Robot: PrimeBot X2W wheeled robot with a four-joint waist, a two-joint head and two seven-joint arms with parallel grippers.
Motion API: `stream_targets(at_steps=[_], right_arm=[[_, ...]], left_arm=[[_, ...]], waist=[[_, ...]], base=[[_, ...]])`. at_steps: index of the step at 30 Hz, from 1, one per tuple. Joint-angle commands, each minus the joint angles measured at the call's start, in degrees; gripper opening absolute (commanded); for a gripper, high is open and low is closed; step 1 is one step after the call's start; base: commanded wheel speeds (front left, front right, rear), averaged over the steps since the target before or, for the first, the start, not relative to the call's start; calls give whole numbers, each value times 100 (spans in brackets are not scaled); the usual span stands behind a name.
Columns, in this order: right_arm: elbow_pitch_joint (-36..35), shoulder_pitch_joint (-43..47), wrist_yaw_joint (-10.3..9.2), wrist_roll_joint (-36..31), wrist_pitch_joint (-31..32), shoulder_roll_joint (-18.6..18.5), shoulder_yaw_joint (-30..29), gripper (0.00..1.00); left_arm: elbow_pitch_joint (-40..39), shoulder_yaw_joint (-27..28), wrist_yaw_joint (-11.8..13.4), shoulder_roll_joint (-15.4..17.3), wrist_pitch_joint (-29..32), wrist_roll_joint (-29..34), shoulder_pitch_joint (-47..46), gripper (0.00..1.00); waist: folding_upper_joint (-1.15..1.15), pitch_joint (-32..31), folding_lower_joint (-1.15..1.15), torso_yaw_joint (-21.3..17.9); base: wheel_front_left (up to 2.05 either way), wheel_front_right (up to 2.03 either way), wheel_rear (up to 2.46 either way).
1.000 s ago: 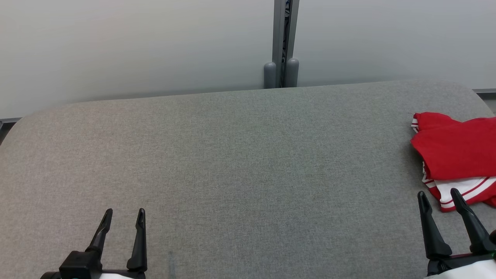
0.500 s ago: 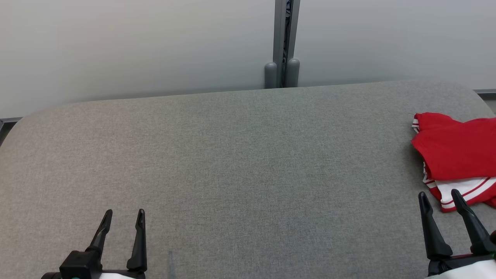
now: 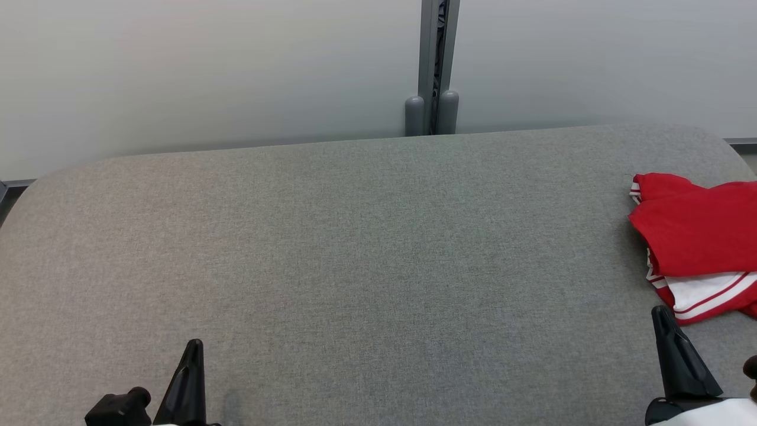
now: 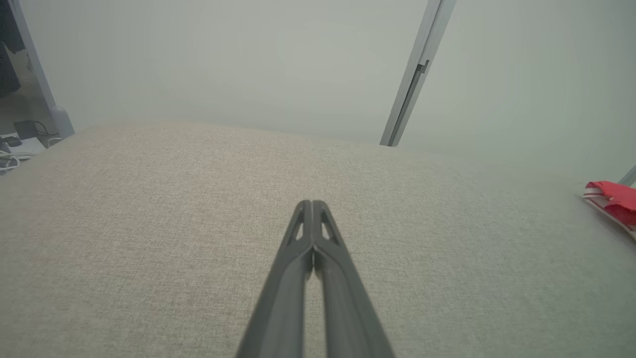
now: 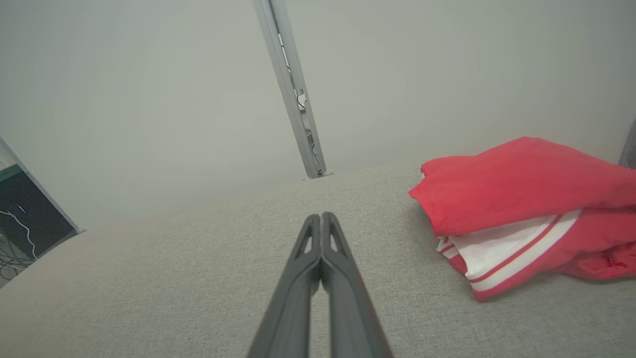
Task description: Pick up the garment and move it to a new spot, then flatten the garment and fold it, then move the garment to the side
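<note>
Both pairs of jaws are sitting pinched shut, holding nothing. Crumpled red-and-white fabric garment [image 3: 695, 236] is lying at the right edge of the grey cloth-covered table [image 3: 355, 236]; reaching in unopened is probably risking shoving it off.

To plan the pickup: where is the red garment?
In the head view, the red garment lies at the right edge of the table, just beyond the right gripper.

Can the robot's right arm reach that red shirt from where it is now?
Probably yes. The right gripper sits just in front of the red garment, with only bare grey table between them. It is shut, so it would likely need to open first.
</note>
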Motion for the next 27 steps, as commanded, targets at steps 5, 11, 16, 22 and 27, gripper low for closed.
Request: stream_targets(at_steps=[5,11,16,22,27], right_arm=[[85,-262,0,615,103,-62,-32,0],[262,-406,0,1193,214,-59,-52,0],[397,-515,0,1641,302,-54,-73,0],[546,-640,0,2142,406,-43,-102,0],[662,-733,0,2529,489,-32,-126,0]], left_arm=[[-21,146,-132,-19,74,-561,-224,0],[34,244,-252,-73,159,-1101,-313,0],[72,321,-346,-121,229,-1523,-371,0],[95,415,-450,-176,305,-1993,-445,0],[116,487,-531,-216,369,-2359,-489,0]], waist=[[0,-3,0,7],[0,-7,0,16],[0,-10,0,24],[0,-14,0,33],[0,-17,0,40]], base=[[0,0,0],[0,0,0],[0,0,0],[0,0,0],[0,0,0]])
